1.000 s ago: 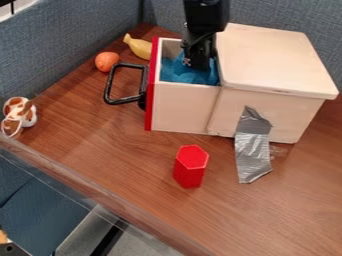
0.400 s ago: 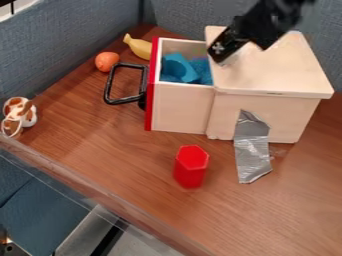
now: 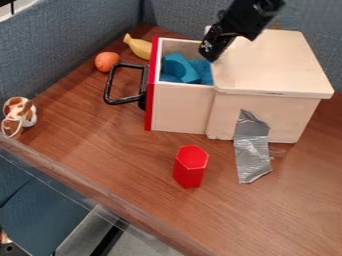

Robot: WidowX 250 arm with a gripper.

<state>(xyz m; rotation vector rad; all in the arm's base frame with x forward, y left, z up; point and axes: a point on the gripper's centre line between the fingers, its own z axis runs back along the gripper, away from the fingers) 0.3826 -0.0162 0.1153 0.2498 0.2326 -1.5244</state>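
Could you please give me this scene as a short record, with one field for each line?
claw: above the drawer's right end, by the lid's left edge
drawer: pulled out of the wooden box
drawer contents: blue piece on blue material
lid: on top of the box
box front: silver tape reaching down onto the tabletop
near side: upright red hexagonal block
beyond handle: orange toy fruit, toy banana
far left: brown-and-white object

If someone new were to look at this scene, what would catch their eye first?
Probably the pale wooden box at the upper right, with its red-fronted wooden drawer pulled out to the left and blue items inside. Next, the bright red hexagonal block standing upright on the brown table in front of it. The black pincer hangs over the drawer's right end.
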